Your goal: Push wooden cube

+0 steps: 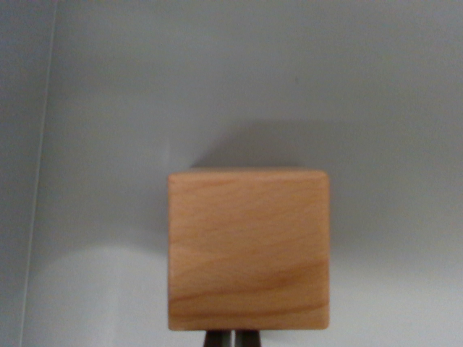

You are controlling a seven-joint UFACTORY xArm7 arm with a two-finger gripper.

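1. Surface (289,79): a plain, pale grey plane fills the wrist view. A thin straight seam (40,173) runs down it near the wrist view's left edge, leaning slightly from top to bottom. A brighter patch of light lies on the surface at lower left, beside the cube.

2. Cube (249,249): a wooden block of light, warm tone rests on the surface, low in the frame and a little right of centre. One broad face is turned to the camera, its grain running in gentle horizontal bands. The corners are slightly rounded. Its edges sit square to the frame, with no visible tilt. A soft shadow (275,148) spreads on the surface above and to the right of its top edge.

3. Gripper (232,339): only two dark finger tips show, at the bottom edge directly under the cube. They stand close side by side with a narrow pale gap between them, pressed nearly together and gripping nothing. Their tops meet the cube's lower edge; actual contact cannot be confirmed.
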